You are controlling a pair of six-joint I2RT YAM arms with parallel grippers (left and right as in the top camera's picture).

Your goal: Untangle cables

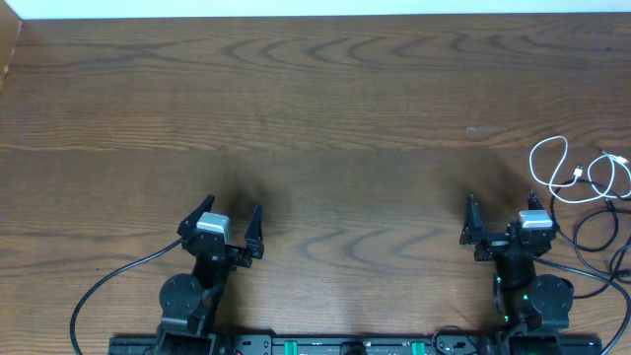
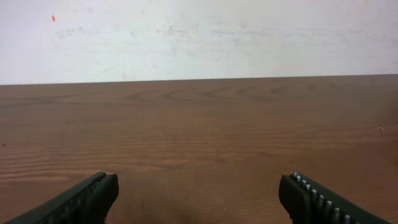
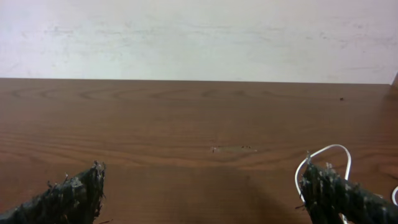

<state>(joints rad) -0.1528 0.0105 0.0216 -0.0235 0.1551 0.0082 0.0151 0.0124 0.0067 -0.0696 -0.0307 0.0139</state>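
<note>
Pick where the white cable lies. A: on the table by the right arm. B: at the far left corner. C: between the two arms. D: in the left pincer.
A: the white cable loops just outside the right pincer, ungripped.

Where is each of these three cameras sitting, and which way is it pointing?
Overhead: above the table, looking straight down; both arms show at the bottom edge, left gripper and right gripper open.
Left wrist: on the left arm, low, facing across the table to the wall; its two fingers frame the bottom.
Right wrist: same on the right arm; its own fingers show.
Shared: overhead and right wrist both catch the white cable.
</note>
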